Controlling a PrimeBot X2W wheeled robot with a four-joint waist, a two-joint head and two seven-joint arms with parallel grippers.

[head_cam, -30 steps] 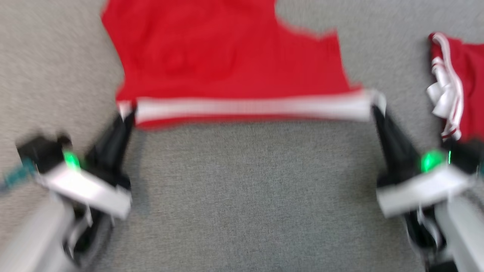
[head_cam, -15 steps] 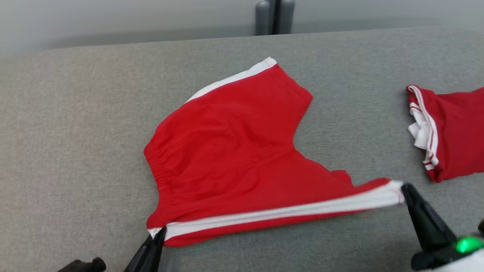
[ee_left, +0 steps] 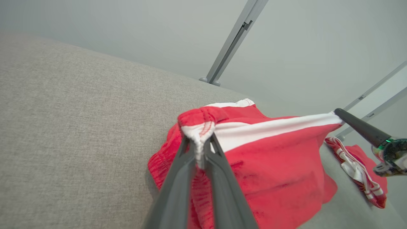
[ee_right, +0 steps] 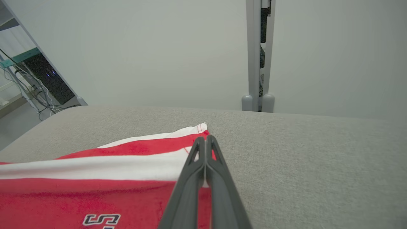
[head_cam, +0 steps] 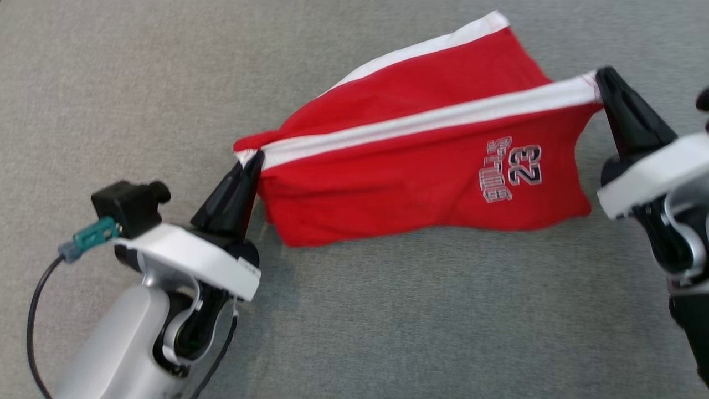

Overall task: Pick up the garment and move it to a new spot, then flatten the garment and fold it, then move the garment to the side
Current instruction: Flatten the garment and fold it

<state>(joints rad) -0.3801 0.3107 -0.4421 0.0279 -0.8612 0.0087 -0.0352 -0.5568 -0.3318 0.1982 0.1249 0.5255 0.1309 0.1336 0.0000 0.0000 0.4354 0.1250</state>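
Mid-frame, shorts (head_cam: 410,194): striped edge now lifted, print exposed; fold begun.
Left end effector (head_cam: 255,158): pinching edge.
Right end effector (head_cam: 601,75): pinching edge.

There were two grippers, the left gripper (head_cam: 255,156) and the right gripper (head_cam: 602,75), each with two dark fingers. Red garments numbered two: one pair of shorts (head_cam: 415,172) and one second garment (ee_left: 359,168). The shorts carried two white stripes (head_cam: 432,119) and one printed number (head_cam: 523,165), 23. There was one grey surface (head_cam: 388,310), one upright post (ee_right: 257,57) and several black cables (head_cam: 33,310)
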